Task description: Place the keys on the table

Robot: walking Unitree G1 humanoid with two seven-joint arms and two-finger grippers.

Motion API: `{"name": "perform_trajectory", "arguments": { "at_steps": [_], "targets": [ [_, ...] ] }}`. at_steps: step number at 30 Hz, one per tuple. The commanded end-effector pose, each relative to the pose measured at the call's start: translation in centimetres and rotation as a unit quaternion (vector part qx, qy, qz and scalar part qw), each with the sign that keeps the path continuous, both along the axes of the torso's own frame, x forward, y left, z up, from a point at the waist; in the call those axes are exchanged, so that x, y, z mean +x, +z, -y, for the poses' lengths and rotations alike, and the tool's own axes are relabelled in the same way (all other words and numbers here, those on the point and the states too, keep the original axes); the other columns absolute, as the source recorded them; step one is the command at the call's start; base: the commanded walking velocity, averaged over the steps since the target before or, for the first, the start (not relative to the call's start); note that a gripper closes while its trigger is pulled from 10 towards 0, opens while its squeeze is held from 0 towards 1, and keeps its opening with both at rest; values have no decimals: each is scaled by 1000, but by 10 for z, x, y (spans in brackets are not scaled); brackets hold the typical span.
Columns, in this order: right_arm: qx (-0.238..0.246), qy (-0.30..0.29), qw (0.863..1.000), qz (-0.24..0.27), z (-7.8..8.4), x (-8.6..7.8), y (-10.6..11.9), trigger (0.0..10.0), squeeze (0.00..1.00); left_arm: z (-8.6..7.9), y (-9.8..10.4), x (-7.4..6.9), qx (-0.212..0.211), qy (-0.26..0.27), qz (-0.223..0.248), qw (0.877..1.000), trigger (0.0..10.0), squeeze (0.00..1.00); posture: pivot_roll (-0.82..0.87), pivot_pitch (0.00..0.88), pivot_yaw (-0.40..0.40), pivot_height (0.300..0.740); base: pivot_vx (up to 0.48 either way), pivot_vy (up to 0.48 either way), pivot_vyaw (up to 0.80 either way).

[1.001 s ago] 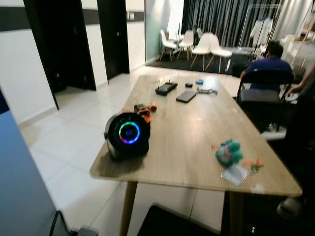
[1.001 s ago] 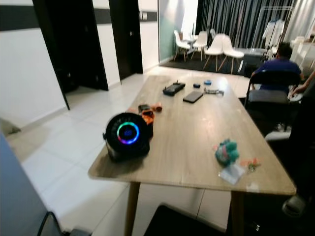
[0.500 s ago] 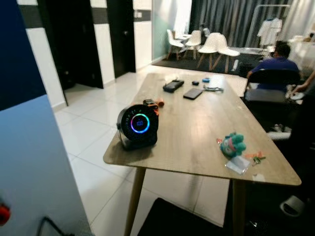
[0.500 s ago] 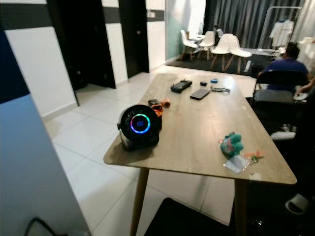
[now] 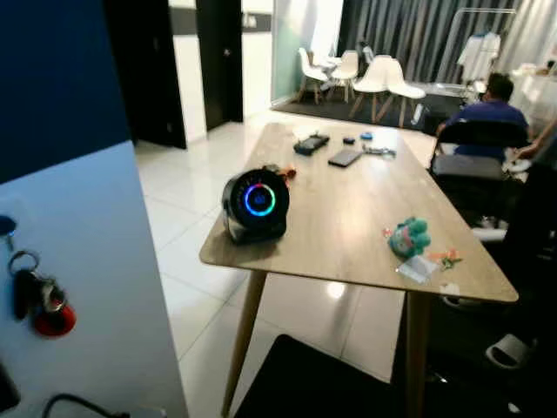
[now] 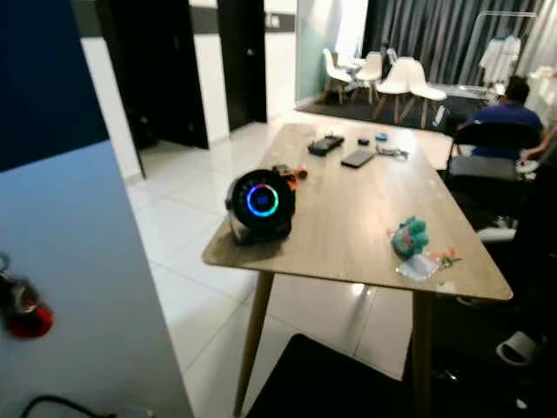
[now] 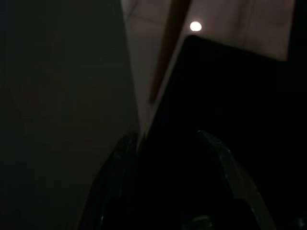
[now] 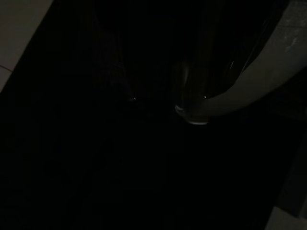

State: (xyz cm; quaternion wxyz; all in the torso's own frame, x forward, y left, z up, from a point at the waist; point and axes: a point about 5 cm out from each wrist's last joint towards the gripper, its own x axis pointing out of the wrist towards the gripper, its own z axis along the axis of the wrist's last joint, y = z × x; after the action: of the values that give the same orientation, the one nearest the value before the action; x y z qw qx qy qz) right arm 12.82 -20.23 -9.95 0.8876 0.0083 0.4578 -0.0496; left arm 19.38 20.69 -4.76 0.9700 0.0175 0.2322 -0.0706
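Keys (image 5: pixel 35 300) with a red fob hang on the pale blue-white panel (image 5: pixel 96 287) at the robot's near left, well apart from the table (image 5: pixel 348 218). On the table, a round black device (image 5: pixel 256 202) with a glowing ring stands at the near left corner. A green plush toy (image 5: pixel 409 237) sits near the right edge, with a small clear packet (image 5: pixel 419 268) just beside it toward the near edge. A phone (image 5: pixel 345 158) and a dark controller (image 5: pixel 311 143) lie toward the far end. A person in blue (image 5: pixel 490 109) sits beyond the far right corner. Both wrist views are very dark: the left gripper (image 7: pixel 168 143) hangs over dark flooring with fingers apart and nothing between them; for the right gripper (image 8: pixel 158 103), finger state cannot be determined.
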Motion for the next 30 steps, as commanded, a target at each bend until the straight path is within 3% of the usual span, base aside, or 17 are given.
{"name": "perform_trajectory", "arguments": {
  "at_steps": [1,11,22,30],
  "targets": [
    [2,1,1000,-6,-2,-4,-2,10000,0,-5,-1,-1,5,5,-6,1000,10000,0,52,44,11,740,-270,0,0],
    [-6,15,1000,1,2,7,2,10000,0,-3,4,11,5,13,4,1000,10000,0,47,28,11,740,0,0,0],
    [-18,44,999,1,-2,13,3,10000,0,-2,5,13,9,7,7,1000,10000,0,47,15,12,740,0,0,0],
    [-19,61,998,-1,-6,13,3,10000,0,-2,3,11,14,12,1,1000,10000,0,46,22,14,740,0,0,800]
  ]
}}
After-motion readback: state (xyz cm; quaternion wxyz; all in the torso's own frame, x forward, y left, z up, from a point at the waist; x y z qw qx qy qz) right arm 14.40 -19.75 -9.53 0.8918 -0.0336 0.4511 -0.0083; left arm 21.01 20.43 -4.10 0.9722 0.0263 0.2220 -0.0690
